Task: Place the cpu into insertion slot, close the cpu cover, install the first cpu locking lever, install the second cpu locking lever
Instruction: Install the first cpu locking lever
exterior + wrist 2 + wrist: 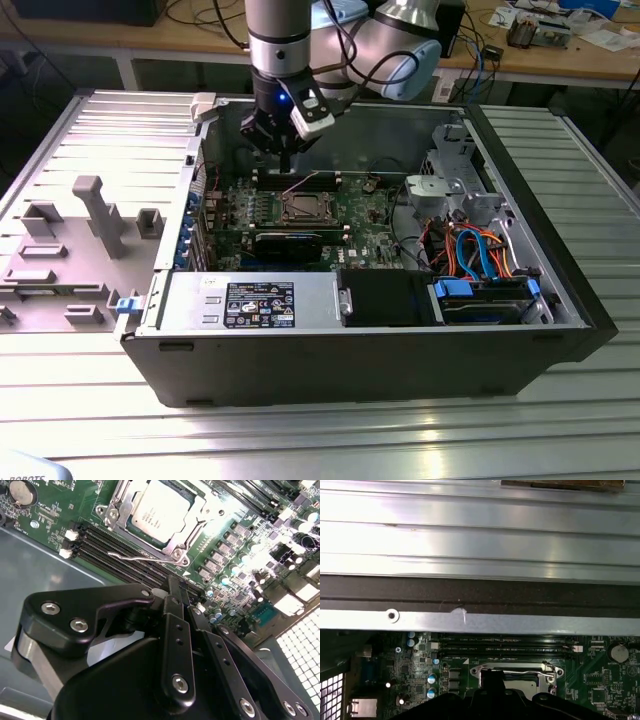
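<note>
Small square silver-grey cpu (161, 509) seated in socket near middle of green circuit board (45, 517), inside open black computer case (350, 370). Thin grey metal cpu cover (121, 502) down flat around it. Bent wire lever (142, 559) along socket edge facing black memory slots (107, 547). Black gripper (287, 158) above those slots, jaws pressed together, empty.
</note>
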